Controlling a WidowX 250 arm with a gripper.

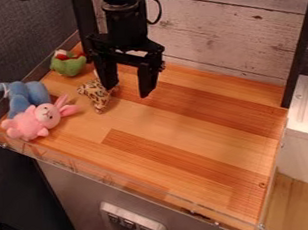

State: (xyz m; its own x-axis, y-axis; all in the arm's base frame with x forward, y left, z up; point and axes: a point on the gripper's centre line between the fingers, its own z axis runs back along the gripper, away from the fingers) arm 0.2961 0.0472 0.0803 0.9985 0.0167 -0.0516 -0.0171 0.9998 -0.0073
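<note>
The tool (128, 90) hangs over the back left part of the table (197, 116), released, its fingers apart with nothing between them. The leopard (97, 96) is just beside its left-hand finger in the view; whether they touch, I cannot tell. Along the left edge, the green toy (69, 66) sits near the back corner, then the blue toy (29, 91), then the pink bunny (27, 124) near the front corner.

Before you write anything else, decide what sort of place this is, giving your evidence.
Likely a robotics test bench, perhaps in a lab: a black two-finger gripper hangs over a wooden tabletop, and plush animals, one a pink rabbit, sit at one side.
</note>
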